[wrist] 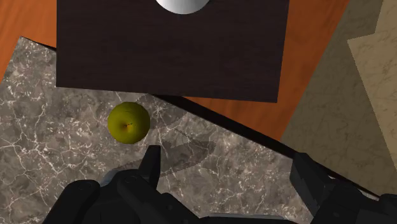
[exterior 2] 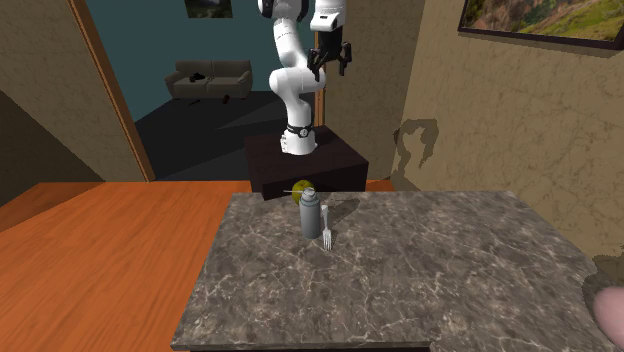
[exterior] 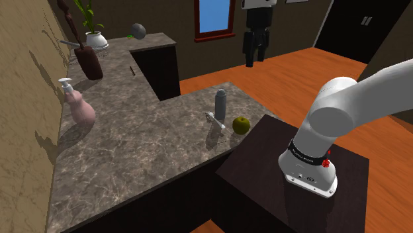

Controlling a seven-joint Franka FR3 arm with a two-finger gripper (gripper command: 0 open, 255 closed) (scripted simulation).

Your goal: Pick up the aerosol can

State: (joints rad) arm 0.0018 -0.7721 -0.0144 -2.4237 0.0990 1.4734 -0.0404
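In the shoulder view, the grey cylindrical aerosol can (exterior: 220,102) is standing upright on the grey marbled stone tabletop (exterior: 132,159), near the edge that is facing the dark brown box stand (exterior: 265,165). A pale fork (exterior: 213,124) is lying just beside the can at its 7 o'clock. A round yellow-green apple (exterior: 241,124) is sitting near the can at its 4 o'clock. The black fingers (exterior: 250,53) are hanging high in the air at the can's 1 o'clock, well apart from it. A pink pump-top soap bottle (exterior: 81,107) is standing far across the tabletop at the can's 9 o'clock.

In the second exterior view, the can (exterior 2: 311,217) is standing close to the tabletop's (exterior 2: 420,280) far edge. The fork (exterior 2: 326,237) is lying just beside it at 5 o'clock, and the apple (exterior 2: 303,192) is peeking out behind it at 11 o'clock. The fingers (exterior 2: 347,55) are hovering high up at the can's 12 o'clock, parted and carrying nothing.

In the wrist view, the fingers (wrist: 151,162) are standing wide apart with nothing clasped between them. The apple (wrist: 128,122) is resting on the tabletop (wrist: 44,127), between one fingertip and the stand's (wrist: 168,57) edge.
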